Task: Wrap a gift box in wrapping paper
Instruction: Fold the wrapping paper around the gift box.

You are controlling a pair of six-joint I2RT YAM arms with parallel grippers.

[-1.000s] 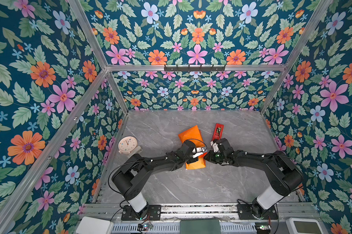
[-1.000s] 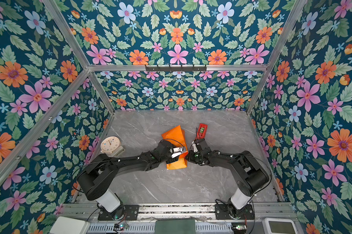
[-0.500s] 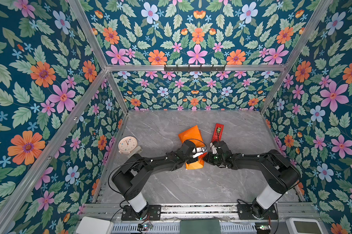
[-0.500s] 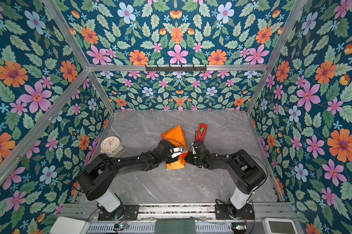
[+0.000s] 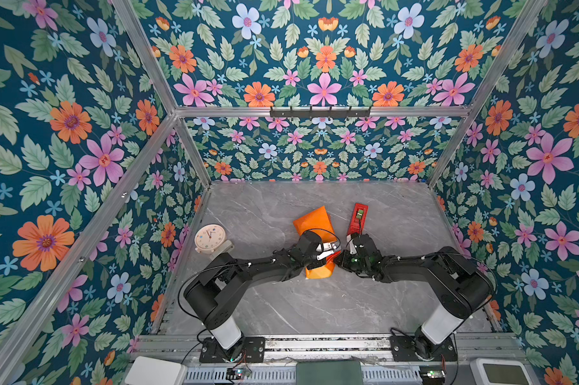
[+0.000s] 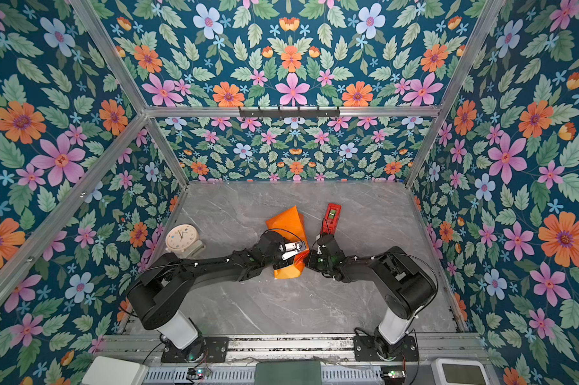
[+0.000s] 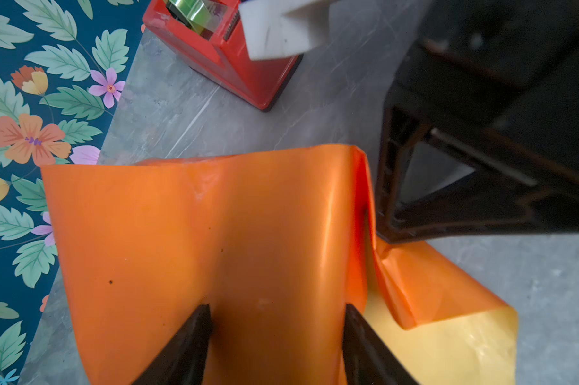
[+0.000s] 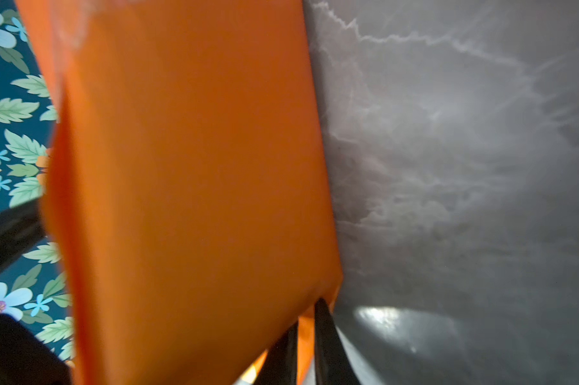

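Wrapping paper (image 8: 181, 166) nipped by right pincer (image 8: 306, 316), under spread left pincer (image 7: 277, 308)

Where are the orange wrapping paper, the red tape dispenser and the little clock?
wrapping paper (image 5: 312, 220), in a top view, on its glossy far end.
tape dispenser (image 5: 354, 225), in a top view, on its red body.
clock (image 5: 210, 234), in a top view, on its round dial.

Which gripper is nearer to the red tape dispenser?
Right. The right gripper sits beside the tape dispenser, at its near end, pinching the wrapping paper; the left gripper is over the paper, farther off.
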